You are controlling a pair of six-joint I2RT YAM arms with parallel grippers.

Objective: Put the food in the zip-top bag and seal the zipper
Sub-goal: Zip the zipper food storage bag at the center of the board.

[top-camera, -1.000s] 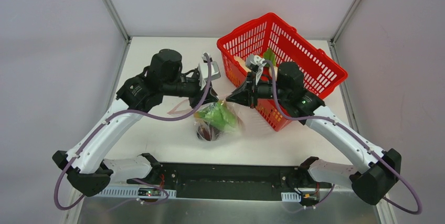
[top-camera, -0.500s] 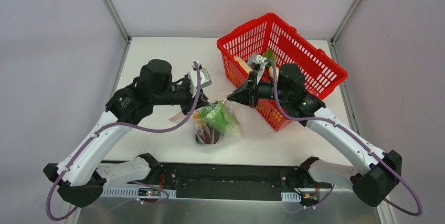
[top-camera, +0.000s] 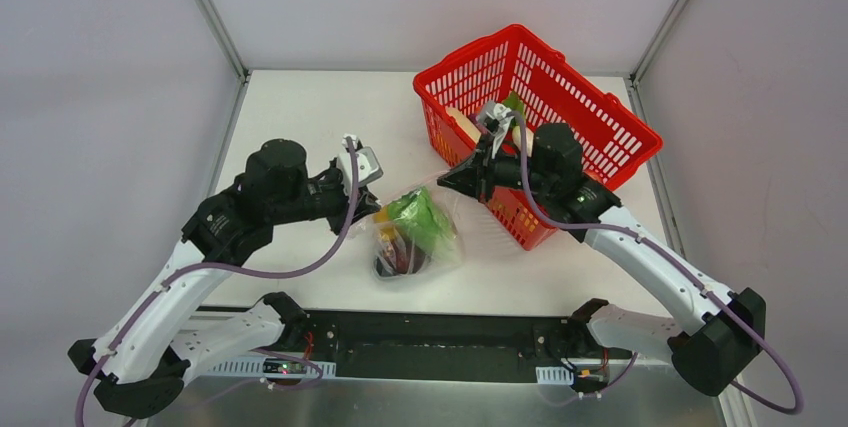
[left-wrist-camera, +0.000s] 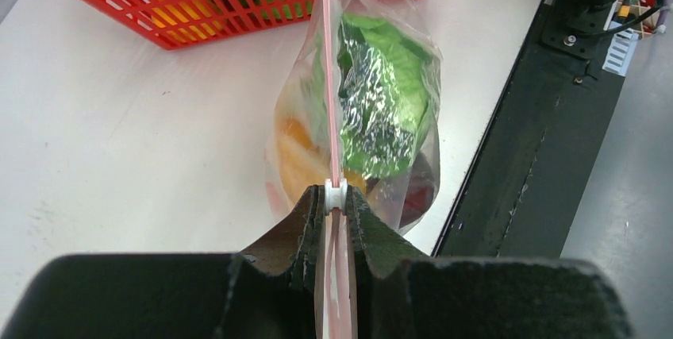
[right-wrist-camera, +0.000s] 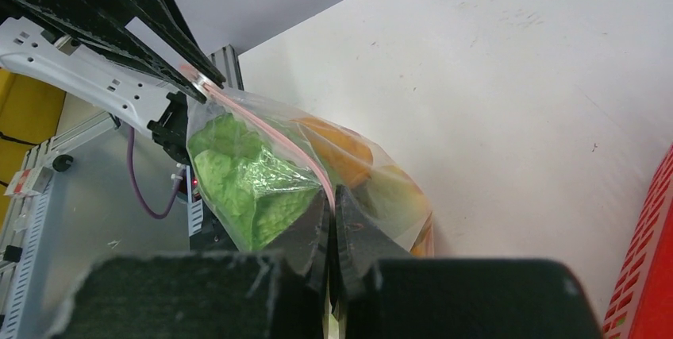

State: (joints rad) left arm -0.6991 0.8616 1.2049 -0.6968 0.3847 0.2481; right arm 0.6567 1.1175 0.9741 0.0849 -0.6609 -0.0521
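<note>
Red basket (top-camera: pixel 560 87) just beside right gripper (top-camera: pixel 446 185); bare table (top-camera: pixel 300 112) at far left.

The left arm (top-camera: pixel 185 282) was seen bent at the elbow and reached forward and inward from its base. The left gripper (left-wrist-camera: pixel 336 198) was laid roughly level and pointed to the right, its jaws drawn nearly together on the zipper (left-wrist-camera: pixel 328 77). The right arm (top-camera: pixel 650 262) was folded likewise from the other side, and the right gripper (right-wrist-camera: pixel 332 194) was pointed left, its jaws pressed fully together on the other end of the same zipper, so that the two grippers were set facing each other, apart.
</note>
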